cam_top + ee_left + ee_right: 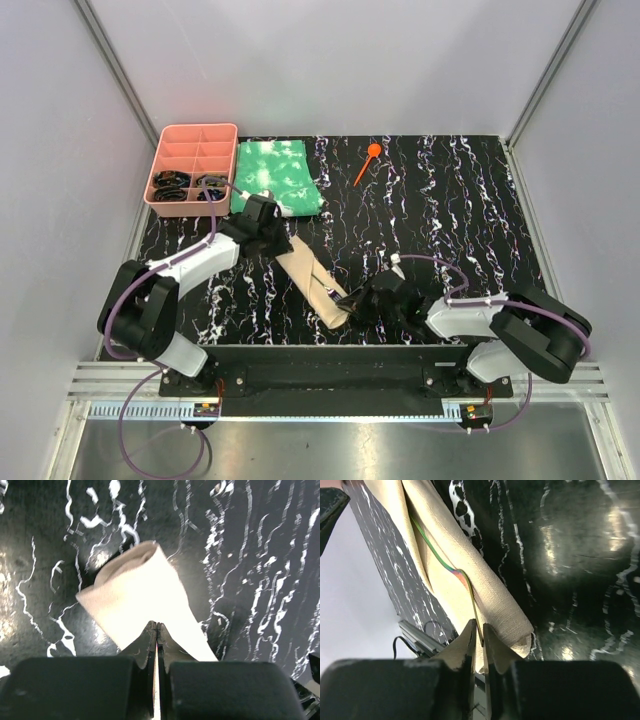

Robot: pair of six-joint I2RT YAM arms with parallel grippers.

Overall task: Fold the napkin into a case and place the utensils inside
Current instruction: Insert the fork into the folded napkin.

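Observation:
The tan napkin (pixel 310 275) lies folded into a long narrow strip, running diagonally across the near middle of the table. My left gripper (pixel 278 243) is shut, and its tips (pixel 157 625) rest on the napkin (pixel 140 595) at its far end. My right gripper (pixel 352 303) is at the napkin's near end. Its jaws (pixel 477 625) are closed on a slim greenish utensil (pixel 473 607), which runs up into the fold of the napkin (pixel 495 595). The orange spoon (pixel 368 163) lies alone at the back of the table.
A green-and-white mottled cloth (pixel 275 178) lies at the back left. Beside it stands a pink compartment tray (pixel 190 140) holding dark items. The napkin's near end is close to the table's front edge (pixel 330 345).

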